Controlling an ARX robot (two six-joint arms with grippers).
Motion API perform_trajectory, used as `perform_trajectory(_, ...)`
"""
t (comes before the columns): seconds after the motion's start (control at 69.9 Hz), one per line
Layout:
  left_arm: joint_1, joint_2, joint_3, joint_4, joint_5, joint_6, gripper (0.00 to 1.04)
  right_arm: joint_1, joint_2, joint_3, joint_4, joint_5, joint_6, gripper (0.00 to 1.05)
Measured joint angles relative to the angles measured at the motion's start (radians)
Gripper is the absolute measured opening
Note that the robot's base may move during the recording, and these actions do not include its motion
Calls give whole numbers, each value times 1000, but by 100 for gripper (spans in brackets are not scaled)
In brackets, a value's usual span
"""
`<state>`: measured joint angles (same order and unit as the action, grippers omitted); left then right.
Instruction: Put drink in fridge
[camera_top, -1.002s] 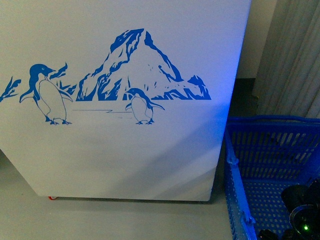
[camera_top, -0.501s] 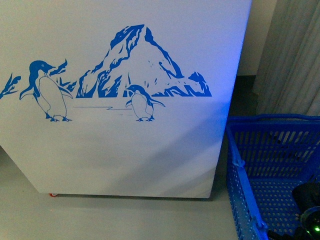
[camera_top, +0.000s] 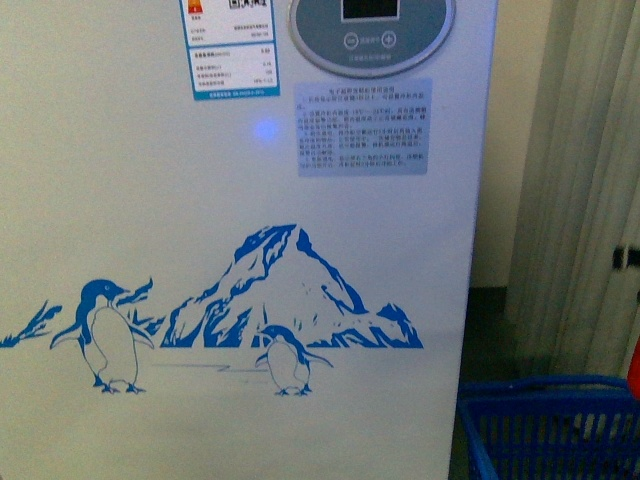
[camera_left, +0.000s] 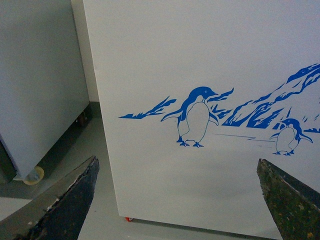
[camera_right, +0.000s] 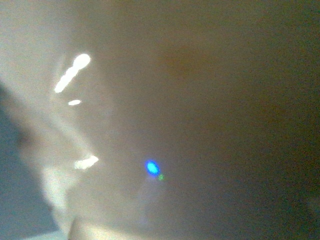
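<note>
Seemingly a shop: penguin-decorated fridge (camera_top: 150, 200) beside a blue shopping basket (camera_top: 548, 430).

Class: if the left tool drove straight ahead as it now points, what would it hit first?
Probably the fridge, on its white front near the larger penguin; nothing else shows in between, though depth is unclear.

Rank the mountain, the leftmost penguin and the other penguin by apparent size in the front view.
Largest: mountain.
Next: leftmost penguin.
Smallest: other penguin.
All sit on one flat fridge panel, so nearness hardly matters.

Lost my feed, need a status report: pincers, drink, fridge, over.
Left pincer open, empty, facing fridge front. Right pincer unseen, its view blurred. Drink not in sight. Blue basket beside fridge.
</note>
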<state>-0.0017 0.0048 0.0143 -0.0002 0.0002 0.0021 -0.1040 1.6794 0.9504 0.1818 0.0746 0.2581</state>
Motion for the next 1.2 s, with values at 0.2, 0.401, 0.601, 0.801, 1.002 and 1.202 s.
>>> perform_trajectory(0.2,0,0,0,0,0,0,97,51,-386,-16,-5,-35,-138,36)
perform_trajectory(0.401,0,0,0,0,0,0,97,117,-651,-60,-25,-49,-231,36)
perform_trajectory(0.601,0,0,0,0,0,0,97,169,-912,-135,-87,-3,-307,36)
perform_trajectory(0.801,0,0,0,0,0,0,97,193,-1027,-167,-136,20,-317,36)
perform_trajectory(1.002,0,0,0,0,0,0,97,194,-1099,-201,-152,55,-314,36)
perform_trajectory(1.202,0,0,0,0,0,0,97,175,-1130,-230,-175,94,-299,36)
